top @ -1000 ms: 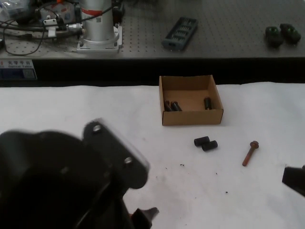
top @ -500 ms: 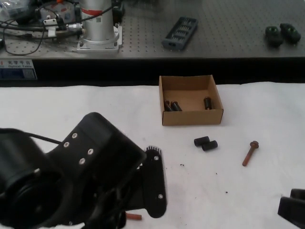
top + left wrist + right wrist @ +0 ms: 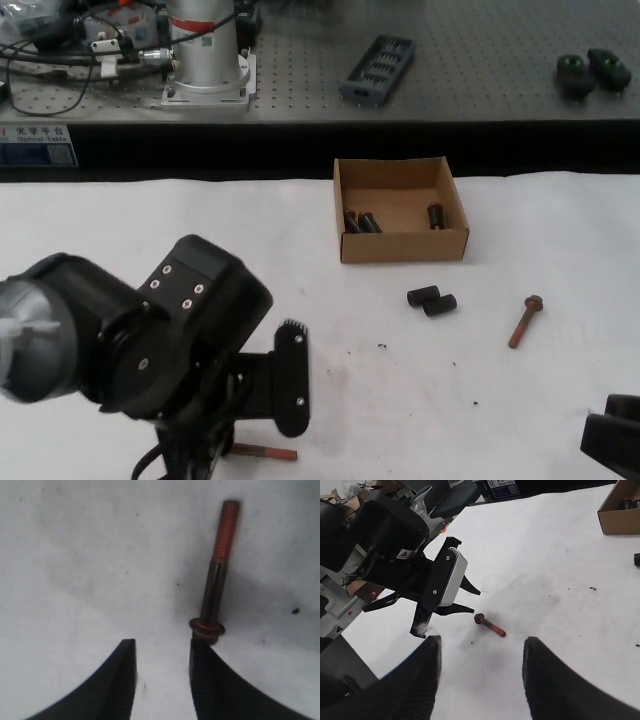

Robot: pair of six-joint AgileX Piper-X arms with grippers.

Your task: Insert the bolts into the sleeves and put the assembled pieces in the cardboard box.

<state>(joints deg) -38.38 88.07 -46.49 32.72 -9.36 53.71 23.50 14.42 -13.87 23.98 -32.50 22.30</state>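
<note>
Bolt (image 3: 216, 575) lies flat on the table (image 3: 150, 220), well apart from the cardboard box (image 3: 403, 247), off its near-left side; looks like steel, so I judge it stiff, dense, not fragile; smooth on the plain shank and likely to roll or skid on the white cover; best hold is across the plain shank just past the flanged head, not on the thread, not on the head itself; left gripper (image 3: 162, 652) hangs close over it, jaws parted narrow and empty; can't tell whether one jaw tip is touching the bolt's head or not; shank lies outside the gap, so I'd shift sideways to straddle it before closing; right gripper (image 3: 482, 677) is well apart from the box on its near-right side, jaws wide and empty; two black sleeves (image 3: 432, 300) lie just in front of the box, touching each other; second bolt (image 3: 525, 320) lies front-right of the box, near the sleeves; dark finished pieces (image 3: 362, 222) lie inside the box.
</note>
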